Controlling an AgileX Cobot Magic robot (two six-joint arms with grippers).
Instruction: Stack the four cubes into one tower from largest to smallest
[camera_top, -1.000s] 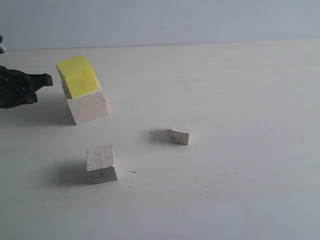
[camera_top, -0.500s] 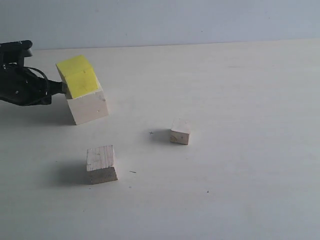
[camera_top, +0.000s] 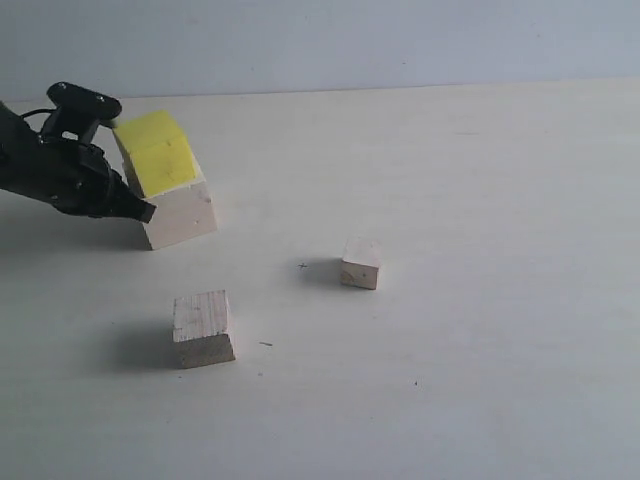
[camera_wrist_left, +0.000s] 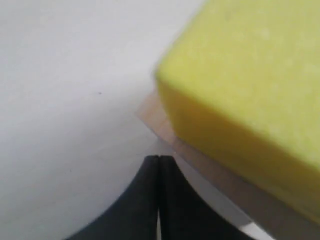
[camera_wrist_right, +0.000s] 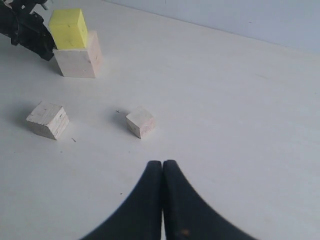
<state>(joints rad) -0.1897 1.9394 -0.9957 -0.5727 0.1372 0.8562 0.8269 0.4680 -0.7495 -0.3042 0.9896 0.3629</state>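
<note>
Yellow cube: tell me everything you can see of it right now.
The yellow cube is bright, matt and unmarked. It sits upright on the large wooden cube, off-centre, so a strip of bare wood shows beside it. Nothing lies on top. The left gripper, shut, points low beside the wooden cube, not holding the yellow one; whether the arm brushes its side I cannot tell.

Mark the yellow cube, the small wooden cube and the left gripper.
yellow cube (camera_top: 165, 165), exterior view, front face.
small wooden cube (camera_top: 362, 252), exterior view, top face.
left gripper (camera_top: 145, 211), exterior view, closed fingertips.
</note>
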